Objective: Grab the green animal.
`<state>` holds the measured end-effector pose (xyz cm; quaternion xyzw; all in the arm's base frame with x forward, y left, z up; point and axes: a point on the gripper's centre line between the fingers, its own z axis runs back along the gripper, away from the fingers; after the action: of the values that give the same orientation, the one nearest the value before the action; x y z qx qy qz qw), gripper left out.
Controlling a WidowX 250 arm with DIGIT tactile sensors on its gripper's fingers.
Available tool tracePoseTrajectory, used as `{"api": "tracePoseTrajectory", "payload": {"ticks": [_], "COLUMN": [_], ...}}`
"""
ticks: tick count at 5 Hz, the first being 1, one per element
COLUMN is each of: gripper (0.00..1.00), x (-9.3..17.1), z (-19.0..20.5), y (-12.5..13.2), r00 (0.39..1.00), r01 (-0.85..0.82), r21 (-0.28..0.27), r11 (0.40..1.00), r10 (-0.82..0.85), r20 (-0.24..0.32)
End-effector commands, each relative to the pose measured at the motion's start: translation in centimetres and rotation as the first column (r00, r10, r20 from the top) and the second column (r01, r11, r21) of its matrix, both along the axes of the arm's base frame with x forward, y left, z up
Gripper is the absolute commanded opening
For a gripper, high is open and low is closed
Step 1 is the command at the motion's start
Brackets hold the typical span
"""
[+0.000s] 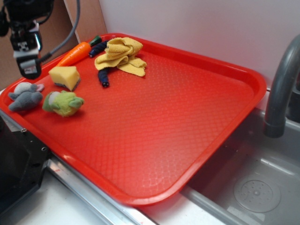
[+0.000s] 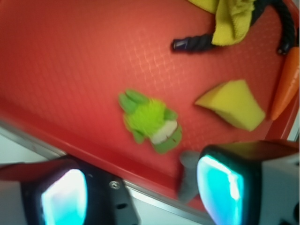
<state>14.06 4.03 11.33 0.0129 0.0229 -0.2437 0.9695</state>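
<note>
The claw (image 2: 140,197) hangs wide open and empty above the red tray's (image 1: 197,136) left edge, while the green animal (image 1: 63,102) lies on the tray near the grey plush (image 1: 26,95) and the yellow sponge (image 1: 65,77).

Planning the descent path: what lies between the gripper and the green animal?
Exterior view: nothing lies between the raised gripper and the green animal.
</note>
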Motion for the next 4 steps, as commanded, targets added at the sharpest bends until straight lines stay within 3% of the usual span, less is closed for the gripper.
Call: {"api": "tracePoseTrajectory", "payload": {"ticks": [1, 2, 3, 4], "gripper": [1.00, 1.00, 1.00, 0.00], "x": [2.5, 3.3, 1.0, -0.5], "z": [-4.2, -7.0, -8.8, -8.3], "y": [1.1, 0.2, -2.5, -3.3], "r00": [0.974, 0.972, 0.968, 0.970], "r01": [0.138, 0.195, 0.243, 0.231], "r21": [-0.009, -0.014, -0.026, -0.030], "r11": [0.990, 0.981, 0.970, 0.972], "r10": [-0.134, -0.191, -0.240, -0.228], "r20": [0.181, 0.138, 0.078, 0.089]}}
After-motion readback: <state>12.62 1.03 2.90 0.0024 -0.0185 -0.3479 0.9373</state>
